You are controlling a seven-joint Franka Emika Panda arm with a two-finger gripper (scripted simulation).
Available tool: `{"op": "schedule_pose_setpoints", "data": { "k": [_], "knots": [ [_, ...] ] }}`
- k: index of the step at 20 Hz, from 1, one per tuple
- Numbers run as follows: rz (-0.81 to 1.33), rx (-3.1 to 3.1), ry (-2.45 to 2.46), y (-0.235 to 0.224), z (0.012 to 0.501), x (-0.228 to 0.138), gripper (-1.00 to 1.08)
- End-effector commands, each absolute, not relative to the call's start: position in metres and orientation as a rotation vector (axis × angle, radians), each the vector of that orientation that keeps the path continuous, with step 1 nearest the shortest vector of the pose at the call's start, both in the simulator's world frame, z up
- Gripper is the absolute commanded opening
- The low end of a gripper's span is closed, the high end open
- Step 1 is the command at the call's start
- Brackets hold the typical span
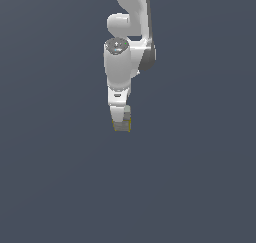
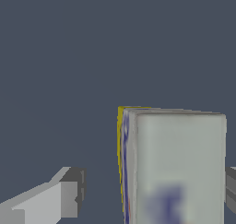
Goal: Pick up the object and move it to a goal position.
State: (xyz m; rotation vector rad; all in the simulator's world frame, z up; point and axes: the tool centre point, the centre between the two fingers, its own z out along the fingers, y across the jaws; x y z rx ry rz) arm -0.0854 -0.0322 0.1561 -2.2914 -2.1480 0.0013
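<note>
arm pose: one white arm (image 1: 125, 47) enters from the upper edge of the exterior view and hangs vertically, wrist downward, with the gripper (image 1: 121, 121) at its lowest point. the surface around it is a uniform dark grey-blue field; whether it is a desk cannot be told.

fingers: two are visible in the wrist view. one finger (image 2: 69, 197) stands apart from the box with a clear gap between them. the other finger (image 2: 230, 191) lies just against the opposite side of the box. the fingers are spread and released, not clenched on anything.

object count: one box (image 2: 177, 165), pale grey-white with a yellow edge and a blurred blue mark on its face. it sits between the two fingers, nearer one of them. in the exterior view the box (image 1: 123, 126) appears at the fingertips, directly under the wrist.
</note>
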Motion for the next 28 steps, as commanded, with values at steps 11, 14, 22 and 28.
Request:
{"op": "schedule_pose_setpoints", "data": {
  "k": [11,14,22,28],
  "knots": [
    [0.000,-2.292,-2.149,-0.032,0.152,-0.085,-1.00],
    [-0.001,-2.292,-2.150,-0.032,0.153,-0.084,-1.00],
    [-0.001,-2.292,-2.150,-0.028,0.173,-0.081,-1.00],
    [0.000,-2.292,-2.150,-0.020,0.209,-0.075,-1.00]
  ]
}}
